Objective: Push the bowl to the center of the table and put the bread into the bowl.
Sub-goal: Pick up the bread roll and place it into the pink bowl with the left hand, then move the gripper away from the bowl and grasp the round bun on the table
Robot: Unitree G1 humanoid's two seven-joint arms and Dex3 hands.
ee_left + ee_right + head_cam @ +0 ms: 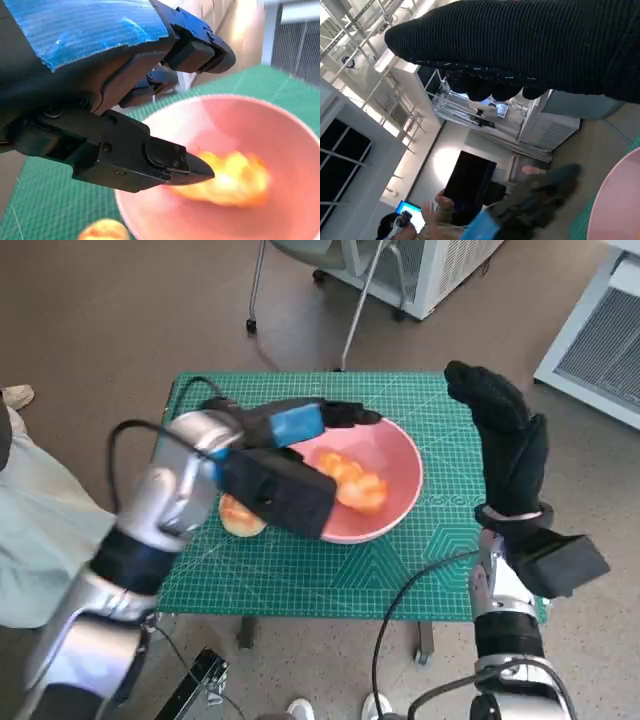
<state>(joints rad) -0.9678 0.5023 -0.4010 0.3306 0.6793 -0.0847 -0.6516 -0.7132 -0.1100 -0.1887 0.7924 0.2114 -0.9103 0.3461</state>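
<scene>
1. Head view: the pink bowl (375, 480) sits near the middle of the green tabletop (300, 570) with one piece of bread (355, 483) already inside it. A second bread roll (240, 516) lies on the mat just beside the bowl, on its left-arm side, partly hidden by the left forearm. The left hand (310, 422) hovers over the bowl's far rim, fingers apart and holding nothing. The right hand (505, 445) stands raised beside the bowl, its fingers spread and empty.

2. Left wrist view: the black fingers (175, 162) hang open above the bowl (280, 125), clear of the bread (227, 180) inside it. The roll outside the bowl (102, 230) shows at the frame's edge. My judgement: drawing the forearm back low could sweep that roll off the tabletop or nudge the bowl off centre.

3. Right wrist view: the glove (520, 45) fills the top; its fingers hardly show. Only a sliver of bowl rim (620, 200) appears, and a person sits in the background.
</scene>
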